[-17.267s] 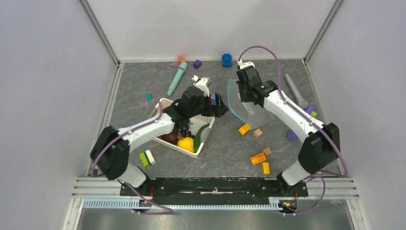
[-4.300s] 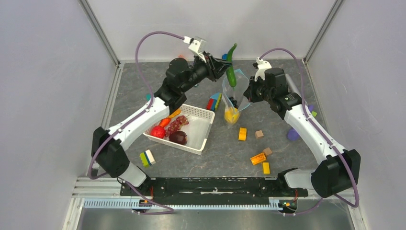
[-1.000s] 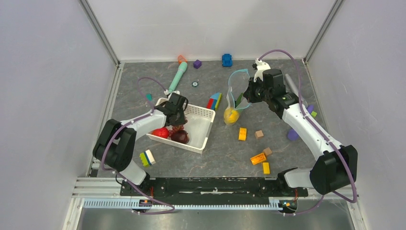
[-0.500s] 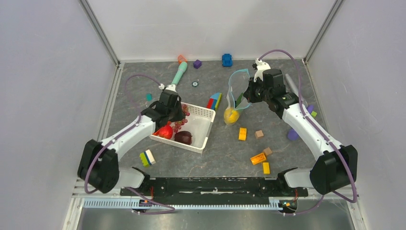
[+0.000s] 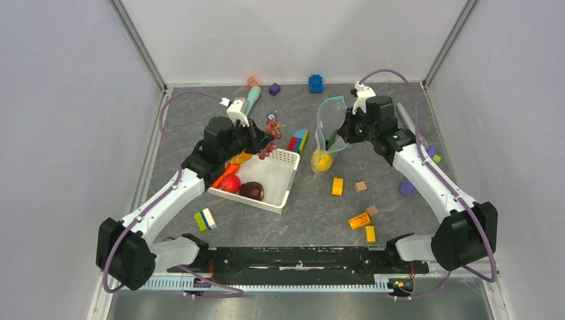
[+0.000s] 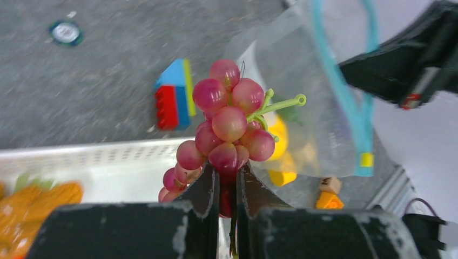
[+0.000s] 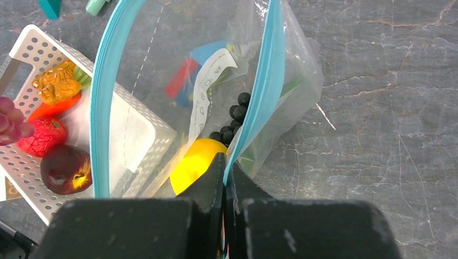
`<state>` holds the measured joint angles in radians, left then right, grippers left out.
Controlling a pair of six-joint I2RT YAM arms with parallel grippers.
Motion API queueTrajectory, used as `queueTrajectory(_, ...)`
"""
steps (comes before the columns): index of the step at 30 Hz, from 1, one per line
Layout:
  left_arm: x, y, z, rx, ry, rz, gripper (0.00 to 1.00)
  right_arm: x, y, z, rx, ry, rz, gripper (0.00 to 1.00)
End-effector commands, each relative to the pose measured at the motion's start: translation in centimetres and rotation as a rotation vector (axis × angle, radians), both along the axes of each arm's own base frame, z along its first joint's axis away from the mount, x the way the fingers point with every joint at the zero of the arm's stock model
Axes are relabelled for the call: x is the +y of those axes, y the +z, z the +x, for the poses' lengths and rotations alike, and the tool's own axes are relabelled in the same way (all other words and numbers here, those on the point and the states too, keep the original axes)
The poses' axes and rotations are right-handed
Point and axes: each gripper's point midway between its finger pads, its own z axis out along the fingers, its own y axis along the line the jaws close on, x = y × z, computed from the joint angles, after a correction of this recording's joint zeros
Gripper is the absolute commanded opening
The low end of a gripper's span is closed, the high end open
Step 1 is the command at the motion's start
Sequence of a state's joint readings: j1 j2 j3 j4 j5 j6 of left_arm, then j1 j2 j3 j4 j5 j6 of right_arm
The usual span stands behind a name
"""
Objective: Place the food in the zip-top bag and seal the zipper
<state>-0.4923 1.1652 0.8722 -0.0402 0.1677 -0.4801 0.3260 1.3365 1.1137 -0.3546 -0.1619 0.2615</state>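
1. Half a second on, the left gripper (image 5: 262, 142) had risen out of the white mesh basket (image 5: 283, 180) with the purple grapes (image 5: 270, 141). The bunch now hung over the basket's far rim. The right arm had not shifted.
2. Left gripper: the left wrist view showed its fingers closed on the near end of the bunch. The bunch ran away from the fingers, and its green stem pointed toward the bag.
3. Right gripper (image 7: 224, 164): pinched shut on one side of the zipper (image 7: 259, 97). It held the zip-top bag (image 7: 162, 70) up with its mouth spread in an open loop. The bag's lower end appeared to rest on the desk (image 5: 300, 220).
4. Governing relation: in the top view the bag mouth lay to the right of the grapes, near but apart. A multicolour block (image 5: 298, 141) sat on the desk between them. Only the left arm was free to deliver. Judgement: the next move called for carrying the bunch rightward and lowering it through the loop.
5. View differences:
   - The right wrist view most clearly showed the bag's contents: a yellow fruit (image 7: 197, 159), a dark beaded bunch and something green.
   - It also showed a red fruit (image 7: 46, 135), a maroon fruit (image 7: 67, 167) and orange pieces left in the basket.
   - The top view alone gave the spacing between the two arms.
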Motion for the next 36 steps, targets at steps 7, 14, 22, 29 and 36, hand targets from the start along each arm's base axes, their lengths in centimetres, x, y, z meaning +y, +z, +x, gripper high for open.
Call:
queueTrajectory(7,-6.2,17.0,0.6,-0.412,-0.309,-0.297,0.09,0.6,1.4,0.0,-0.051,0.050,0.015,0.00)
queueTrajectory(14,-11.3,20.4,1.1,-0.394,-0.454,-0.474,0.10,0.9,1.6,-0.2,-0.052,0.067,0.025,0.00)
queueTrajectory(22,-17.1,19.4,1.3,-0.289,-0.638,-0.607,0.09,1.2,2.1,-0.5,-0.058,0.088,0.042,0.00)
queueTrajectory(29,-19.0,15.2,2.2,-0.165,-0.638,-0.638,0.09,1.0,2.5,-0.5,-0.071,0.079,0.038,0.00)
queueTrajectory(36,-18.9,10.3,3.1,-0.119,-0.509,-0.474,0.10,0.8,2.8,-0.4,-0.082,0.069,0.030,0.00)
